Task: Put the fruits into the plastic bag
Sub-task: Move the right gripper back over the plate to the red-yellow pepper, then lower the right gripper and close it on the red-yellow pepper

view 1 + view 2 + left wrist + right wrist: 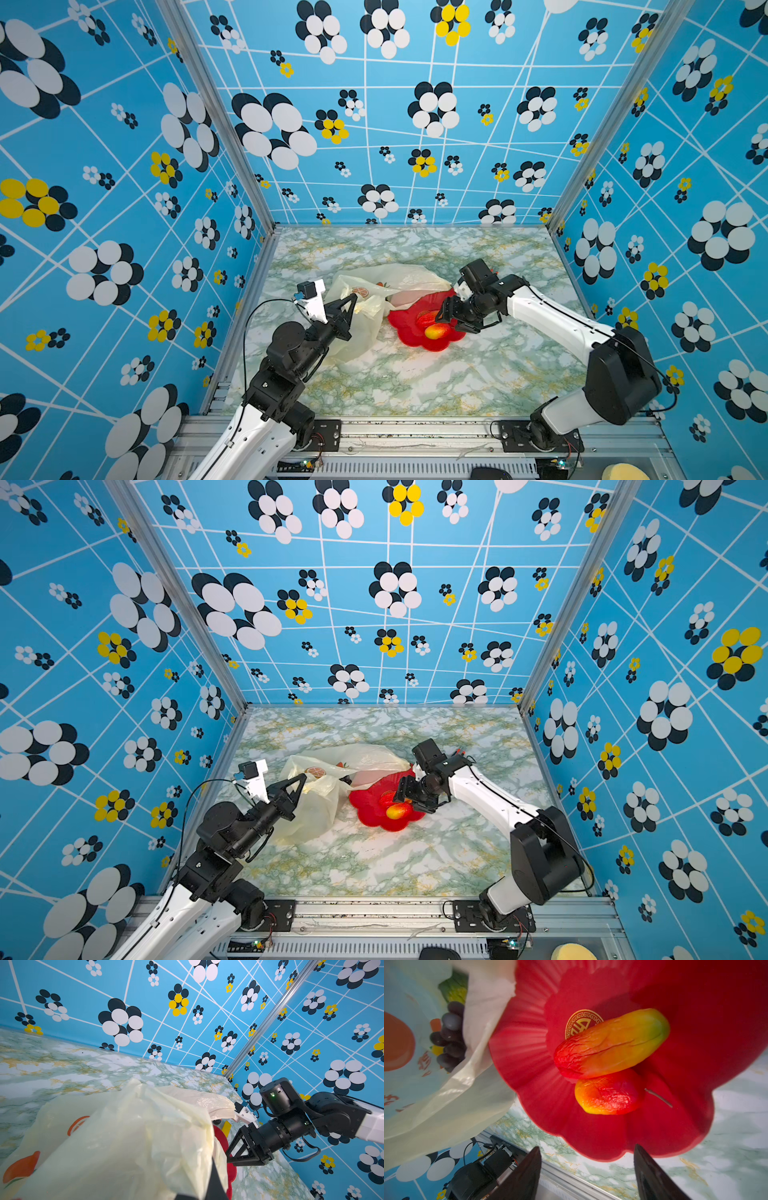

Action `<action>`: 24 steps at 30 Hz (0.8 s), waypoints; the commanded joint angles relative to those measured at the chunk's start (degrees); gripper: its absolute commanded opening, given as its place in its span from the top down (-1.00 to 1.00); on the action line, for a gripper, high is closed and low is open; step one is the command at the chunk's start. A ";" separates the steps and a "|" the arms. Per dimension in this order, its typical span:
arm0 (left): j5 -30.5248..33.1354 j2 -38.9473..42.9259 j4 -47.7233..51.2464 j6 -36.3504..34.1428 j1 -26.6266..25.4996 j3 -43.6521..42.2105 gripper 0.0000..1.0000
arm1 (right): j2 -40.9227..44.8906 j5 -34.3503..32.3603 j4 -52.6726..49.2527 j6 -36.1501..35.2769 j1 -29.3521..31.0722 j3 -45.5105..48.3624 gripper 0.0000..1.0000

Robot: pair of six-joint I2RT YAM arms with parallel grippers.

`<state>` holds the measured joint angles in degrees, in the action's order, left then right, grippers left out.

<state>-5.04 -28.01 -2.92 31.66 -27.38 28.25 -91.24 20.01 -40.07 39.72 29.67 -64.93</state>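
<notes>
Fruits on plate: two lie on the red flower-shaped plate [533, 1088], a long fruit [612, 1043] and a small fruit [608, 1093]. They touch side by side, the small fruit on the side nearer the right jaws. Both lie ahead of the gap between those jaws, clear of the fingers [527, 1178]. The right jaws stand wide apart with nothing in them, poised over the plate's rim (both top views agree).

Orientation: the long fruit lies flat on its side, its long axis roughly crosswise to the jaws' reach. Its wrinkled red end is toward the plastic bag [456, 1105], its green-yellow end away. The small fruit has its yellow end toward the bag and its thin stem pointing away.

Look: glossy, creased skin, red fading through orange to yellow.

Fruits in bag: a dark purple grape bunch [450, 1036] and a green piece [455, 989] show inside the bag's mouth.

Bag: translucent cream with orange prints, crumpled on the marbled counter [415, 386], its mouth overlapping the plate's edge. The left jaws are closed on the bag's film, holding part of it raised.
</notes>
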 commanded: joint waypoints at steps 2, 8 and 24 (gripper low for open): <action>1.00 0.35 0.37 -1.49 0.39 0.37 1.00 | -3.95 -3.37 -0.15 -2.32 0.21 -3.74 -0.43; 1.17 -0.79 -0.51 -2.19 0.40 0.36 1.00 | -9.64 -4.36 1.45 -2.77 0.21 -6.46 -0.45; 1.08 -3.22 -0.36 -2.85 0.38 1.67 1.00 | -18.17 -3.06 6.80 -0.53 0.38 -11.05 -0.64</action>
<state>-4.23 -30.39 -2.96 29.98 -27.38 28.25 -108.44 17.02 -34.87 38.44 29.67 -74.63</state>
